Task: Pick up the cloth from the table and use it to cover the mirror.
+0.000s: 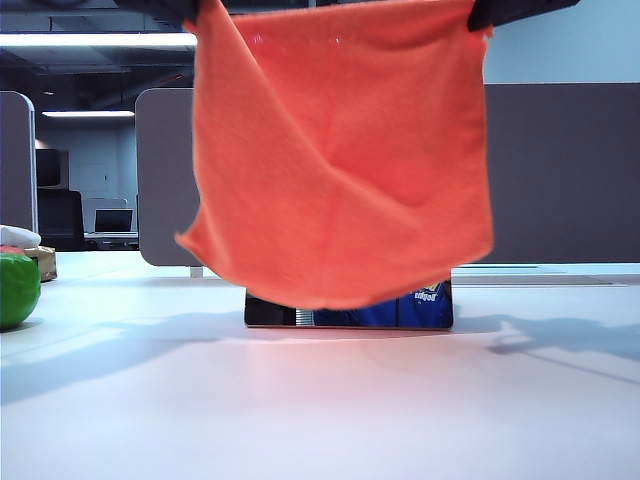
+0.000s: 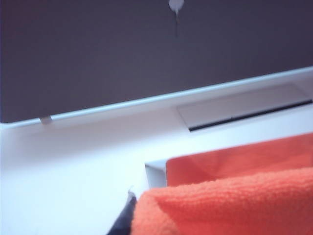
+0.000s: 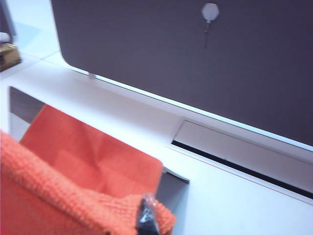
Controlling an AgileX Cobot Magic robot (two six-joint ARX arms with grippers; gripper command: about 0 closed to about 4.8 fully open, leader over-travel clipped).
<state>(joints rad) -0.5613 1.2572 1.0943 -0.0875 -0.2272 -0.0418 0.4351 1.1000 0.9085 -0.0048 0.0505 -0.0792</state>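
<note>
The cloth (image 1: 340,150) hangs flat as a sheet, stretched by its two top corners along the upper edge of the exterior view, its face square to that camera and its long axis roughly vertical. Its lower edge sags unevenly, lower toward the middle and right, and the bottom-left corner flares outward. It hangs in front of the mirror (image 1: 350,312), hiding all but a low strip of the dark face, where a blue reflection shows. The mirror stands upright on the table (image 1: 320,410), its wide side facing the camera.

The left gripper (image 1: 165,10) is clamped on the cloth's top-left corner, the right gripper (image 1: 515,10) on the top-right corner; both sit high at the frame's edge. In the right wrist view a dark fingertip (image 3: 146,218) pinches the fuzzy hem.

From the wrist cameras the mirror's face reflects orange.

The table is white, smooth and glossy, carrying soft shadows. A grey-brown divider (image 1: 560,170) runs behind, with a cable slot (image 3: 244,159) in the desktop before it. A green ball (image 1: 17,288) sits at far left; an office with ceiling lights lies beyond.
</note>
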